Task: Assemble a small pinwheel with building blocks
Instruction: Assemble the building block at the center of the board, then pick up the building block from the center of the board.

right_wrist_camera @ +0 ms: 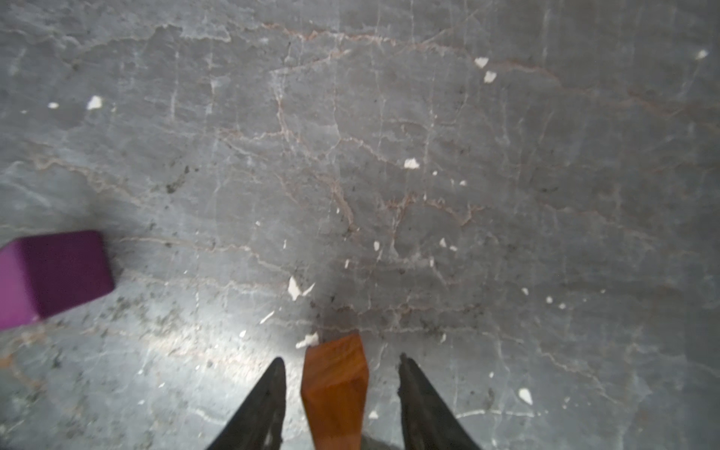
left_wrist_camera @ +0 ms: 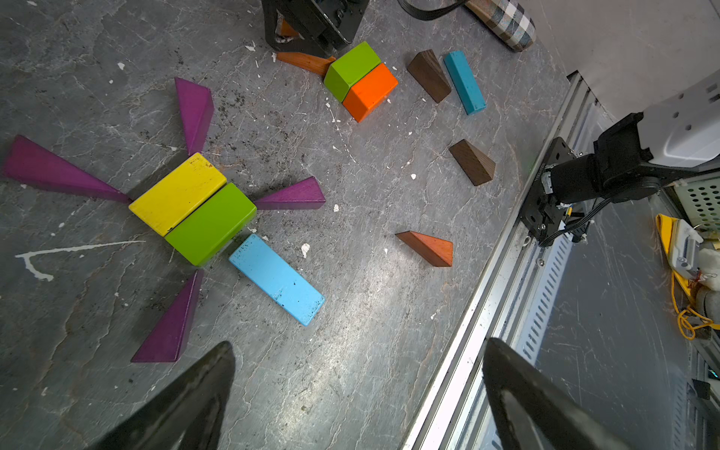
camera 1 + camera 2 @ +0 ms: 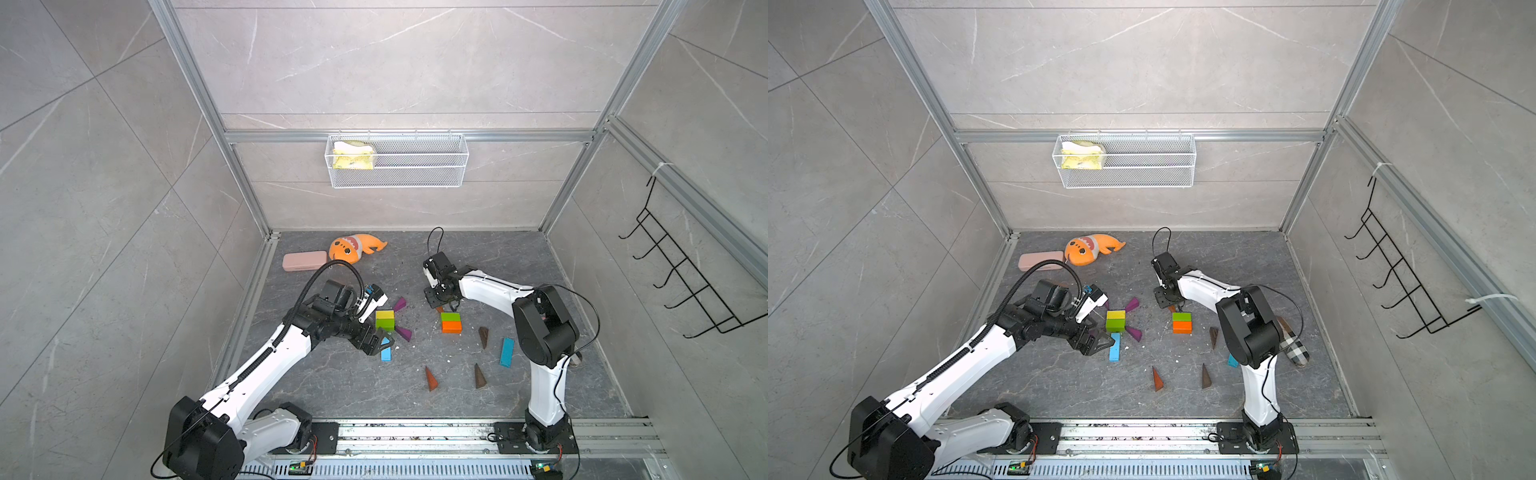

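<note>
grey veined stone (image 1: 428,136), flecked with white chips, lies under everything. we see the right gripper (image 1: 341,358) low over it, its jaws narrowly parted on either side of an orange wedge (image 1: 335,389), with a gap on each side, so nothing is gripped. that wedge lies flat on the stone, one end against a green brick (image 2: 350,70) that sits flush with an orange brick (image 2: 370,91). the left gripper (image 2: 360,343) hangs wide and empty near a light-blue bar (image 2: 276,278). the bar lies just short of a second green brick (image 2: 210,222), itself flush with a yellow brick (image 2: 177,193). we count four purple wedges (image 2: 195,109) pointing in at that pair. farther out lie two brown wedges (image 2: 471,161), a red-brown wedge (image 2: 426,247) and a second blue bar (image 2: 463,82), each apart. by the back wall we find a pink case (image 3: 304,261) and an orange plush shark (image 3: 353,248).
</note>
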